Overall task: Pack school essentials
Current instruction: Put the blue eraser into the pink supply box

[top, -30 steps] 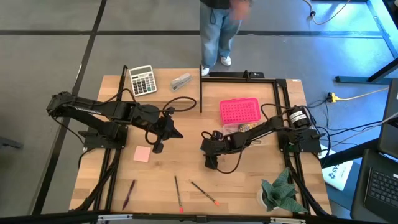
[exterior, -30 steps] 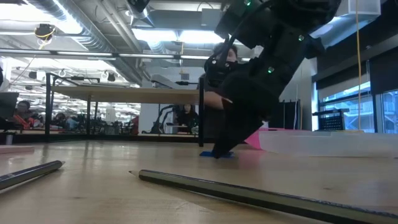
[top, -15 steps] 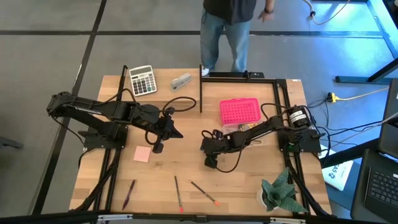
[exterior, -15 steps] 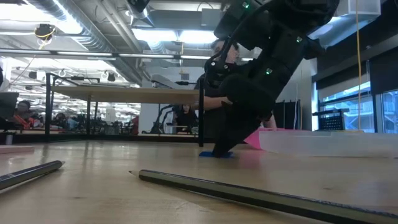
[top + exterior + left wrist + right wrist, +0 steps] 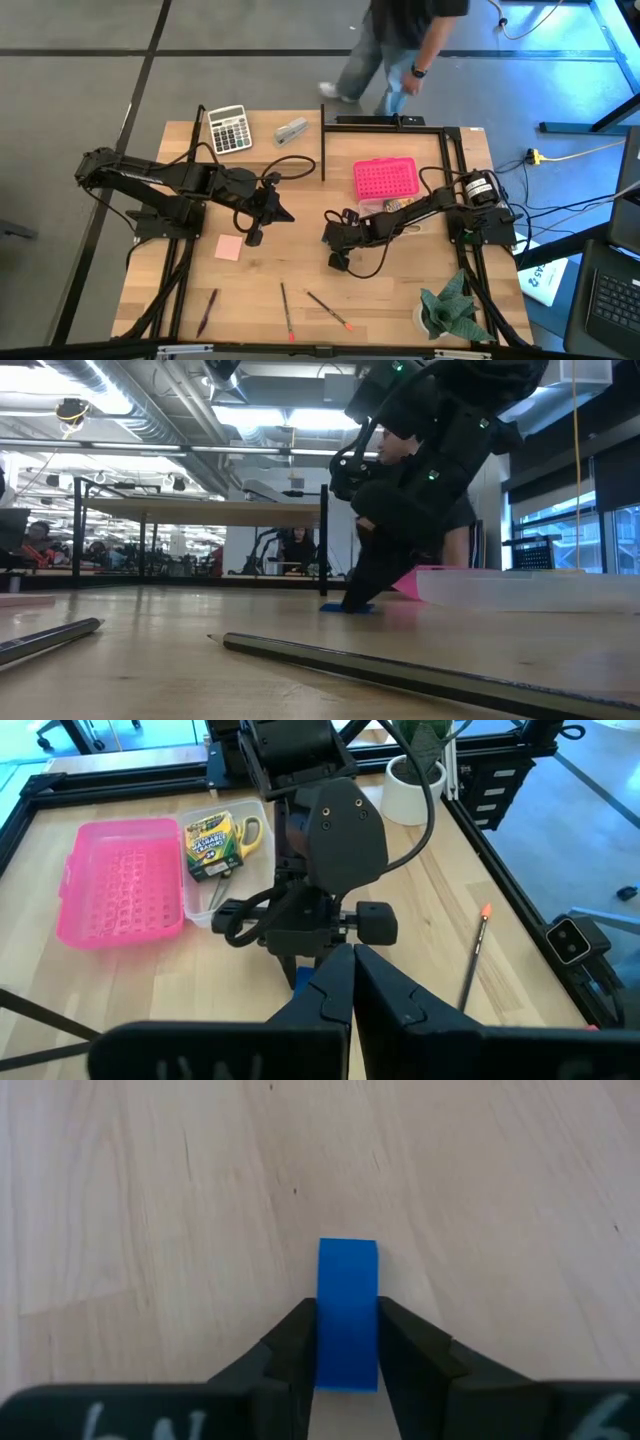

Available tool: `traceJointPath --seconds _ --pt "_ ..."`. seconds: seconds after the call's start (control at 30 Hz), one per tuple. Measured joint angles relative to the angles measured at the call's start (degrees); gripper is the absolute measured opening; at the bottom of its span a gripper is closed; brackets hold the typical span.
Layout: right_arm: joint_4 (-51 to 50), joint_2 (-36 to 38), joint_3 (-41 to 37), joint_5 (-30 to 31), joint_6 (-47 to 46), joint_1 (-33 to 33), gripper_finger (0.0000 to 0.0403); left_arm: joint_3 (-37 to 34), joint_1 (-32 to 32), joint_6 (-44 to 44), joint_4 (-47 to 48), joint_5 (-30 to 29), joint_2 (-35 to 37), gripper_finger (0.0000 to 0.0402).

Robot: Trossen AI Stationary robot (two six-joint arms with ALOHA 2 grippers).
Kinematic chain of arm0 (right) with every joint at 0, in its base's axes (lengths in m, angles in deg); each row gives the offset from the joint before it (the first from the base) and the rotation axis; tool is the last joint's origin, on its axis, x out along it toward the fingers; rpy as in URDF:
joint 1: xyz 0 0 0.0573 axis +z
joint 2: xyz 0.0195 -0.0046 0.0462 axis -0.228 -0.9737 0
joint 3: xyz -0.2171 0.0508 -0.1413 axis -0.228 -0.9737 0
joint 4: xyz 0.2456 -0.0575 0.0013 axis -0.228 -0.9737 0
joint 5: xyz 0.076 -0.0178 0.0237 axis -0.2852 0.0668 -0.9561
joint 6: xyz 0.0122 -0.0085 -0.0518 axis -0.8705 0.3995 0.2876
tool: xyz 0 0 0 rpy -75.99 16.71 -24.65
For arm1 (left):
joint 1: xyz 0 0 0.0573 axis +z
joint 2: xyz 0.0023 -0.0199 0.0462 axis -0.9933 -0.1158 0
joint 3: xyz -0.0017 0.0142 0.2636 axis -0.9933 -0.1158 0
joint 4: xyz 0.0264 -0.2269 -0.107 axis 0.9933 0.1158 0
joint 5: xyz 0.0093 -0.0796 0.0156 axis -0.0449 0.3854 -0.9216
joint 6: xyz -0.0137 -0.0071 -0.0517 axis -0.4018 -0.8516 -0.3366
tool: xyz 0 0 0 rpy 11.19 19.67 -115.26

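The small blue rectangular eraser is clamped between the 2 dark fingers of the right hand, low on the pale wooden table near its middle; in the low view the eraser appears to rest on the wood. The grip looks centred, with a pad on each long side.

The step in hand is judged to be the pick-up of the eraser for the clear plastic box (its pink perforated lid lies open just beside it), where the yellow-green crayon box and yellow-handled scissors are already seen. To do it well, the eraser should be lifted straight up before any sideways travel, so that it is not dragged or twisted out of the pads, and it should be released low inside the box.

The left hand is held together, empty, above the table near the pale pink square note pad. 3 thin pencils lie at the front edge, well apart from the box.
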Motion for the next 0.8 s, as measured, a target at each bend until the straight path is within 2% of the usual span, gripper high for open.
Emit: traceJointPath --seconds 0.27,0.8 --pt "0.3 0.0 0.0 -1.7 0.2 -0.1 0.0087 0.0 0.0 0.0 0.0 0.0 0.0 0.0000" --pt "-0.5 1.5 -0.3 -2.9 0.5 -0.1 0.0089 0.0 0.0 0.0 0.0 0.0 0.0 0.0000"
